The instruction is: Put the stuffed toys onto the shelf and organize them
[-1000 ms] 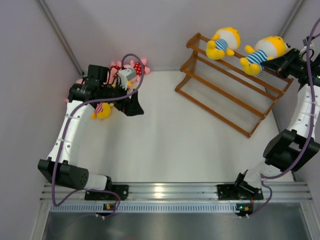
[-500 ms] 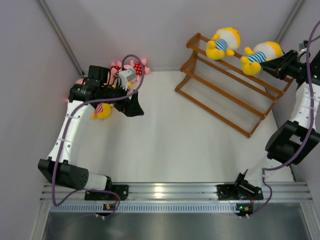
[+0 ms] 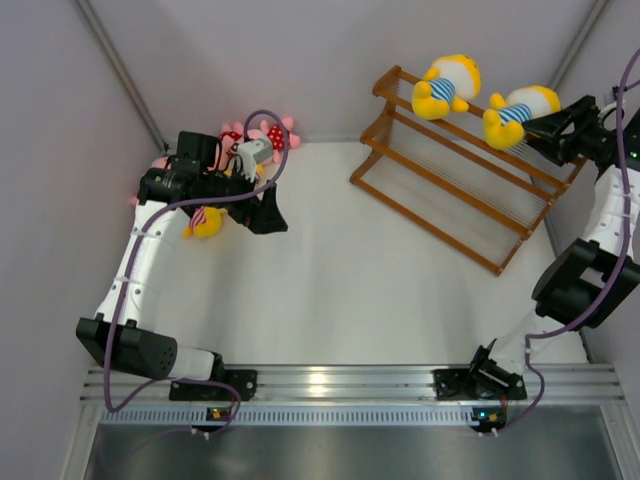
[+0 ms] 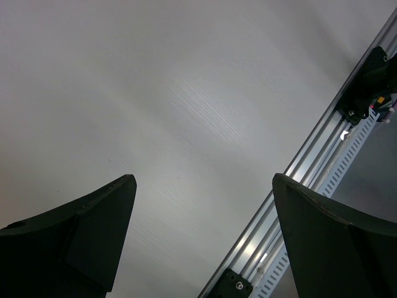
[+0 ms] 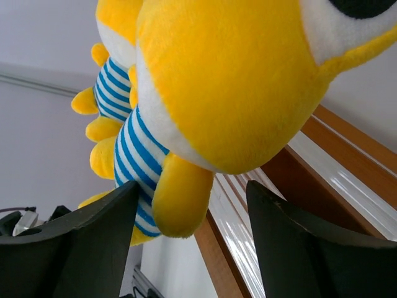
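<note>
Perched on the top tier of the shelf (image 3: 376,128), near its right end: a yellow stuffed toy (image 3: 515,108) in a blue-and-white striped shirt, head toward that end. Further left on the same tier, near but apart from it: a second yellow toy (image 3: 447,85) in a like shirt.

At the shelf's right end, the right gripper (image 3: 536,133), jaws apart on either side of the nearer toy's arm and striped flank, not clamped on it. In the wrist view, one finger close against the shirt, a gap showing beside the other.

Well to the left of the shelf, across the white counter (image 3: 350,290) and by the back wall: a heap of further toys, among them pink toys (image 3: 272,132) in red white-dotted outfits and a yellow toy in a pink-striped shirt (image 3: 205,220), partly hidden under the left arm (image 3: 150,245); their number hard to tell.

Beside that heap, well apart from the shelf, the left gripper (image 4: 203,180), jaws spread wide over bare counter.
</note>
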`<state>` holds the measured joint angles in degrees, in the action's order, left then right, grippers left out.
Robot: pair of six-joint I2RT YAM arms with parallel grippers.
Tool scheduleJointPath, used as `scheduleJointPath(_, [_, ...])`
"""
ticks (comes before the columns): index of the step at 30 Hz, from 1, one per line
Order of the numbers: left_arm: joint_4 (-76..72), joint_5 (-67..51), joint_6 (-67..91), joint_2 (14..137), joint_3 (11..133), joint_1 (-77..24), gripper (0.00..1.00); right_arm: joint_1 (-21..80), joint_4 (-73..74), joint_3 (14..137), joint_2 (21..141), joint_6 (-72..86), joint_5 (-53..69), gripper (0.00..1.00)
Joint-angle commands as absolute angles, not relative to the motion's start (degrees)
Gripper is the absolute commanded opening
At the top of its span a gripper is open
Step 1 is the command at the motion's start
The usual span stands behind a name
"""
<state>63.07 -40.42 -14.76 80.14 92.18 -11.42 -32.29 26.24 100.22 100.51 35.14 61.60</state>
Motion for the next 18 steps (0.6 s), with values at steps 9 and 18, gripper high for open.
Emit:
scheduleJointPath(9, [63.11,-40.52,-15.82,80.07,91.5,-11.51,0.97,-33.31,35.42,106.17,94.13,27.16,53.09,0.82])
scheduleJointPath(18, [63.11,-36.83,-16.87,80.59,91.06,-11.51,0.97,-33.31,42.61,110.48,89.22,22.25,42.82,0.85])
